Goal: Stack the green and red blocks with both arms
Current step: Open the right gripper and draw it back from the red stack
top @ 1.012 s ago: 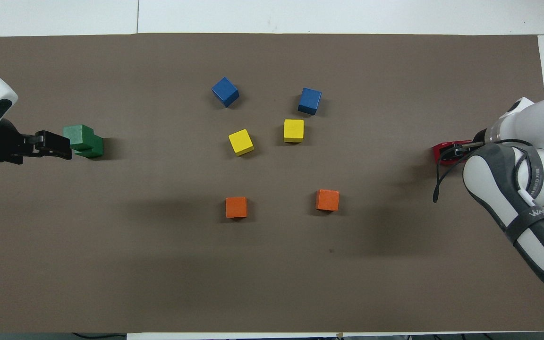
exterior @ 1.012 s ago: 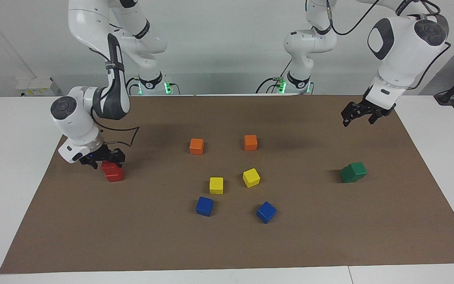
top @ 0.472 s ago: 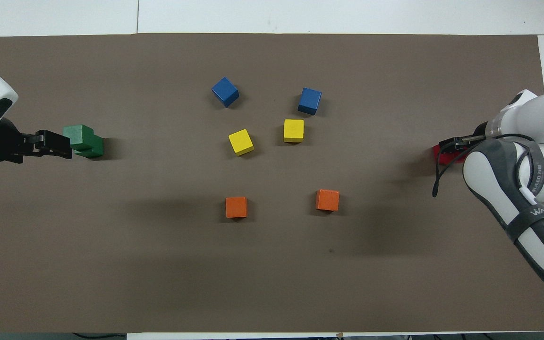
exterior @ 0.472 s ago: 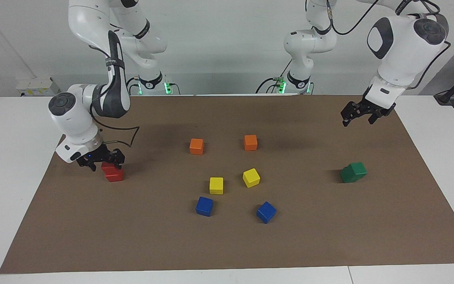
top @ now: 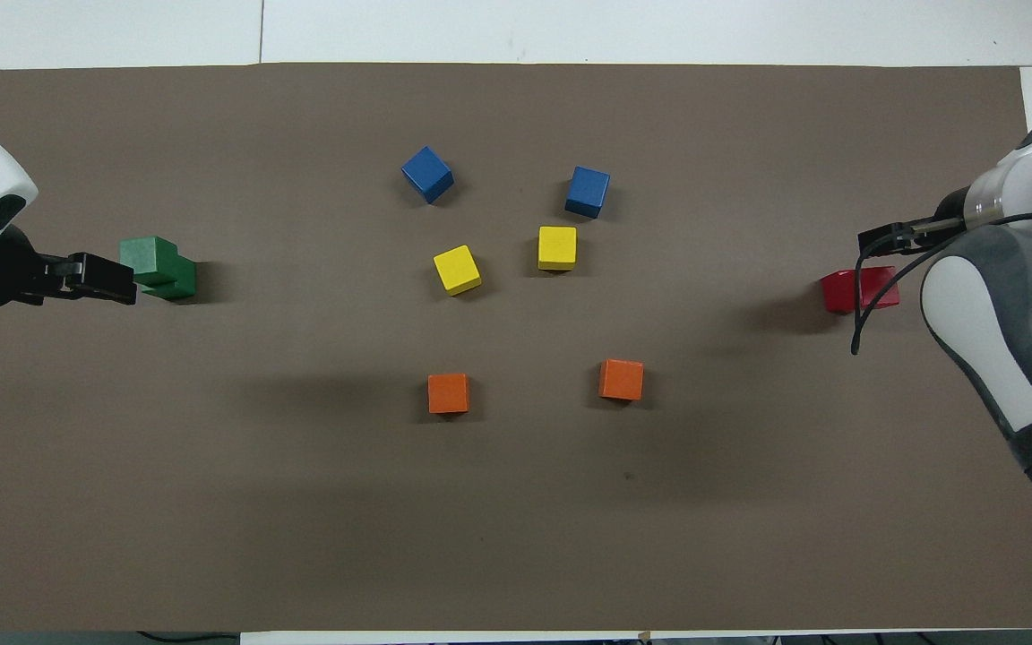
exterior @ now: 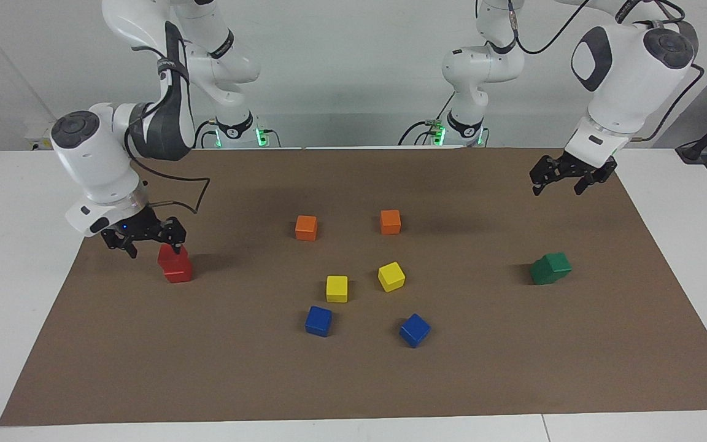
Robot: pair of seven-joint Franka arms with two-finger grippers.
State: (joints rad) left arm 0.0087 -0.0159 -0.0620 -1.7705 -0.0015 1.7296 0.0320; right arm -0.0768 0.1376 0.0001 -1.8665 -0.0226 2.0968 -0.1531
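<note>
Two red blocks (exterior: pixel 175 265) (top: pixel 858 289) stand stacked, the upper one slightly offset, toward the right arm's end of the table. My right gripper (exterior: pixel 153 247) (top: pixel 883 240) hangs open just above the stack and a little to its side, holding nothing. Two green blocks (exterior: pixel 550 268) (top: pixel 158 267) sit stacked askew toward the left arm's end. My left gripper (exterior: pixel 557 188) (top: pixel 120 279) is open and empty, raised well above the mat, clear of the green stack.
On the brown mat (exterior: pixel 353 380), between the two stacks, lie two orange cubes (exterior: pixel 306 227) (exterior: pixel 390 221), two yellow cubes (exterior: pixel 337 288) (exterior: pixel 391 276) and two blue cubes (exterior: pixel 318 320) (exterior: pixel 414 329). White table borders the mat.
My right gripper has risen off the red stack and drawn back toward the right arm's end of the table, leaving both red blocks in place. The left gripper has barely moved.
</note>
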